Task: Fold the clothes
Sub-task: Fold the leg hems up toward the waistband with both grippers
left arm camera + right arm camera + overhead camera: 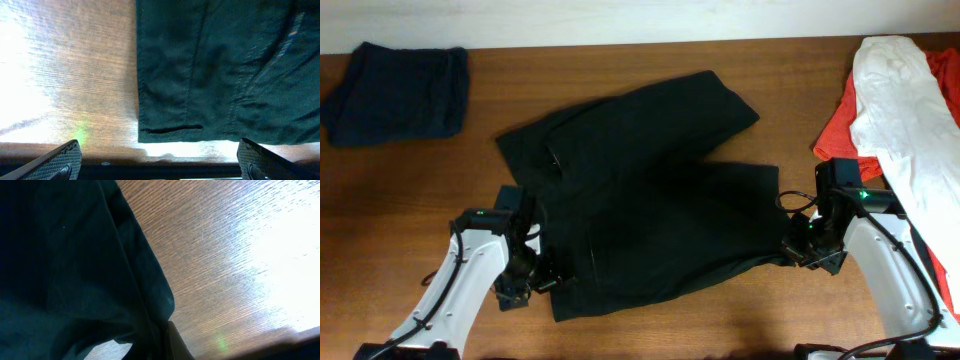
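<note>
- Where the overhead view takes in the whole wooden surface [590, 70], the clothes [640, 190] lie at its middle: one black garment, spread out and wrinkled, with two broad lobes reaching to the right.
- Left claw [535, 275]: seen from overhead, it sits at the near-left corner of the clothes, and its opening cannot be read there. The left wrist view supplies it. The fingertips [62, 159] stand wide apart with nothing between them, and a stitched hem of the black cloth lies flat on the wood just beyond.
- Right claw [798, 245]: seen from overhead, it sits at the right edge of the lower lobe. The right wrist view shows both fingers, at the bottom of the frame, closed together on a fold of the black cloth. The claw grips the cloth.
- Navy garment [395, 90]: folded at the far-left corner, well apart from the clothes. Only the overhead view shows it.
- White garment [905, 130]: draped over a red garment [835, 135] along the right edge. Only the overhead view shows these.
</note>
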Controlling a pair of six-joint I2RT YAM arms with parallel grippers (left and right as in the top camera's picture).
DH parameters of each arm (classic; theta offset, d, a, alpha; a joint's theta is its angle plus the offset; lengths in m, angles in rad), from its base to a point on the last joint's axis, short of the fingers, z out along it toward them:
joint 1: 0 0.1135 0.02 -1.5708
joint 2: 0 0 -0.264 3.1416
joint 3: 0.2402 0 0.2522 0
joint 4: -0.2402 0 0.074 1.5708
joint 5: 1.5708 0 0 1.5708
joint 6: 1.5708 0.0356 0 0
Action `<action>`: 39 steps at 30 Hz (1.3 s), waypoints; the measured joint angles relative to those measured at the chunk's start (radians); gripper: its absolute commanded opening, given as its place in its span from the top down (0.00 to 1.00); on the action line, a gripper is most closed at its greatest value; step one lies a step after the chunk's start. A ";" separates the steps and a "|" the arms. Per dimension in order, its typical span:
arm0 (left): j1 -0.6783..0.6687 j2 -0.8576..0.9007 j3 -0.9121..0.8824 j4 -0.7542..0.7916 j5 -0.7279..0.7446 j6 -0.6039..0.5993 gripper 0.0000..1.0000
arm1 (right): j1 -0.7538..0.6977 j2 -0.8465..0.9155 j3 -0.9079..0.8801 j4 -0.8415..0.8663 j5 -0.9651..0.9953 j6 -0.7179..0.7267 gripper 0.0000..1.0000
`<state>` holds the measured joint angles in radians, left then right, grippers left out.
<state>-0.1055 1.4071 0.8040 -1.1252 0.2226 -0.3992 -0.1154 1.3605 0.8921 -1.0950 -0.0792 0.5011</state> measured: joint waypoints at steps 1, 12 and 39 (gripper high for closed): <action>0.000 0.000 -0.022 0.029 -0.003 -0.011 0.01 | 0.000 0.000 0.000 0.003 0.000 0.000 0.95; 0.000 0.004 -0.214 0.216 0.016 -0.089 0.28 | 0.000 0.000 0.000 0.017 -0.023 -0.003 0.95; -0.006 -0.372 0.239 -0.423 0.012 -0.065 1.00 | -0.001 -0.180 0.509 -0.526 0.038 -0.027 0.96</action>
<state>-0.1112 1.0348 1.0428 -1.5486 0.2344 -0.4644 -0.1162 1.1809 1.4010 -1.6215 -0.0414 0.4740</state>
